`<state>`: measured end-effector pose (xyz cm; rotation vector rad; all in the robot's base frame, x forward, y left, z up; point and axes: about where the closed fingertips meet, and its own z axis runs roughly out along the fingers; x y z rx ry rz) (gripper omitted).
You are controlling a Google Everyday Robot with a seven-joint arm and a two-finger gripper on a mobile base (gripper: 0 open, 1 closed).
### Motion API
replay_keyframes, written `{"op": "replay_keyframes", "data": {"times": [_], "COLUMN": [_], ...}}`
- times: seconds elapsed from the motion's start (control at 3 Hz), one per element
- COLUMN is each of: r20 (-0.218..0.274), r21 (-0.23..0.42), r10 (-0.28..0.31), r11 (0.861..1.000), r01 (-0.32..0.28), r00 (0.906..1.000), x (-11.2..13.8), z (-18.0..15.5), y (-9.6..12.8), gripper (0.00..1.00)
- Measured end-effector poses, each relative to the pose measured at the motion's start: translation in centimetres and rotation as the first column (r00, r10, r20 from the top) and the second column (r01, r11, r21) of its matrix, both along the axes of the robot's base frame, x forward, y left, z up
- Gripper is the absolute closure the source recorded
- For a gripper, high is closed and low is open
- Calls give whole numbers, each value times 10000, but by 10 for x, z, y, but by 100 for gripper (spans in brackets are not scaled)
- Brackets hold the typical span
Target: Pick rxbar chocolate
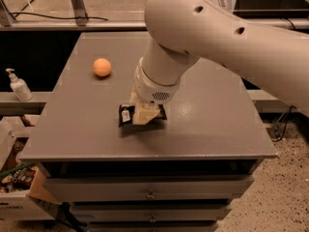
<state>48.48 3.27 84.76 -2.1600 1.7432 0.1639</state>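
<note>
Nr table (217,129) front edge, tool (145,115) on rxbar chocolate (126,115), grip holding, orange ball (102,67) well apart, farther back

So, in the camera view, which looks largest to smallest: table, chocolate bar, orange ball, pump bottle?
1. table
2. rxbar chocolate, partly under the gripper
3. pump bottle and orange ball: look alike, unsure.

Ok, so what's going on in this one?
The robot's white arm reaches down over a grey metal drawer cabinet, with its gripper set right on the flat black foil-wrapped rxbar chocolate near the front edge of the top. The bar appears to be just lifted off the surface. A round orange ball sits apart, further back to the left. The gripper has a hold on the bar.
</note>
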Motion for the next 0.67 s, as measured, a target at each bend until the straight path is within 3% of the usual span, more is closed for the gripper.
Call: {"op": "replay_keyframes", "data": {"times": [0.67], "r20": [625], "r21": [1106], "r10": [-277], "r11": [9936], "r01": [206], "r00": [9977], "x": [20], "z": [60], "y": [-3], "gripper": [100]}}
